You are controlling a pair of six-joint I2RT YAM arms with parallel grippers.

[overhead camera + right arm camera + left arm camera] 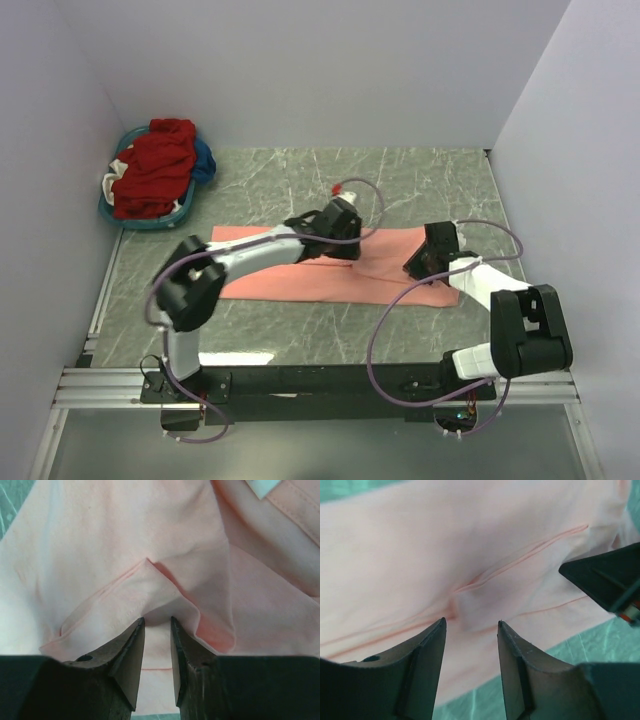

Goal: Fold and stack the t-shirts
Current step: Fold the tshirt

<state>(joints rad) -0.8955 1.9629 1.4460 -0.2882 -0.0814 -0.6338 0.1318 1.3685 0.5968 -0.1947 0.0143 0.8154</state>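
Note:
A pink t-shirt (300,280) lies folded into a long strip across the middle of the green marble table. My left gripper (338,243) hovers over its centre. In the left wrist view the gripper (471,625) is open and empty above a creased seam of the shirt (470,540). My right gripper (420,264) is at the shirt's right part. In the right wrist view its jaws (157,620) stand a narrow gap apart, and a raised fold of the pink shirt (100,555) lies beneath the tips. Nothing shows clamped between them.
A teal basket (112,212) at the back left holds a heap of red shirts (155,165) and a blue one (205,160). White walls close the left, back and right sides. The right gripper's dark body shows in the left wrist view (605,580).

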